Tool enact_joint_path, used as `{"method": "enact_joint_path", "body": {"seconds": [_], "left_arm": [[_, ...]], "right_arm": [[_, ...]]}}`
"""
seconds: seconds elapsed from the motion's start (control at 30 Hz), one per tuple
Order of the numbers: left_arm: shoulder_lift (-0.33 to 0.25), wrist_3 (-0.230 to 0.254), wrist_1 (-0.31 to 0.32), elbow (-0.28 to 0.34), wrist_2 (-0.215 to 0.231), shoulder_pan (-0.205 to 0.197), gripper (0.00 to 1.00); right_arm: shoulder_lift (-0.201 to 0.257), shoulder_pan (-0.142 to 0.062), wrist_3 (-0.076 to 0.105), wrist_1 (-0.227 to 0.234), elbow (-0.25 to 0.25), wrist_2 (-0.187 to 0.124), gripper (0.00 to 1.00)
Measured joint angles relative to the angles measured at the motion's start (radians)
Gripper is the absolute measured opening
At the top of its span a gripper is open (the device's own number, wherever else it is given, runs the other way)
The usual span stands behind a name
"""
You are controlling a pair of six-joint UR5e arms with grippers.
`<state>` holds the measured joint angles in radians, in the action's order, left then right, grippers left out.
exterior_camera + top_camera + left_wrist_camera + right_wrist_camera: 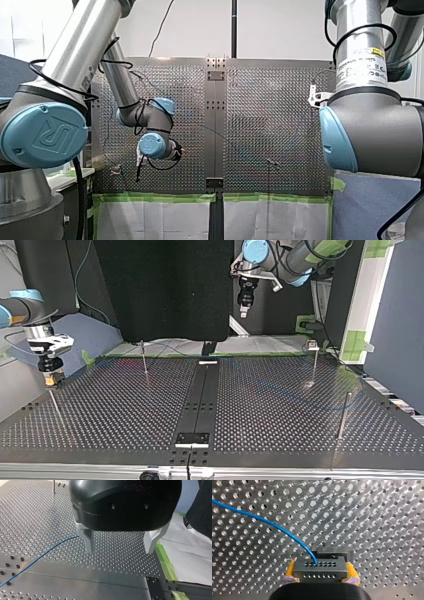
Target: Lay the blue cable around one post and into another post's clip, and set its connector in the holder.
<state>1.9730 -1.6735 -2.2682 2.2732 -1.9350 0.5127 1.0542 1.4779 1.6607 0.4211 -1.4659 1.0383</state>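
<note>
Right wrist view: my right gripper (320,564) has its yellow pads (290,571) clamped on the grey connector (320,571), from which the blue cable (262,519) arcs away over the perforated table (374,517). A dark block (334,553) just behind it may be the holder, though it is mostly hidden. Left wrist view: my left gripper (119,550) hovers above the table, metal fingers (88,541) wide apart on nothing, the cable lying beside it.

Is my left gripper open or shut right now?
Open. In the left wrist view the left gripper has its fingers wide apart, with only bare perforated table between them.
</note>
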Motion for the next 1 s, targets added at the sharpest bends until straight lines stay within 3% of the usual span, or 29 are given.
{"method": "enact_joint_path", "body": {"seconds": [0.47,1.0], "left_arm": [[0.0,0.0,0.001,0.0,0.0,-0.002,1.0],[0.0,0.001,0.0,0.001,0.003,-0.005,1.0]], "right_arm": [[-0.003,0.004,0.0,-0.018,0.03,-0.011,0.0],[-0.008,-0.001,0.007,0.012,0.03,-0.01,0.0]]}}
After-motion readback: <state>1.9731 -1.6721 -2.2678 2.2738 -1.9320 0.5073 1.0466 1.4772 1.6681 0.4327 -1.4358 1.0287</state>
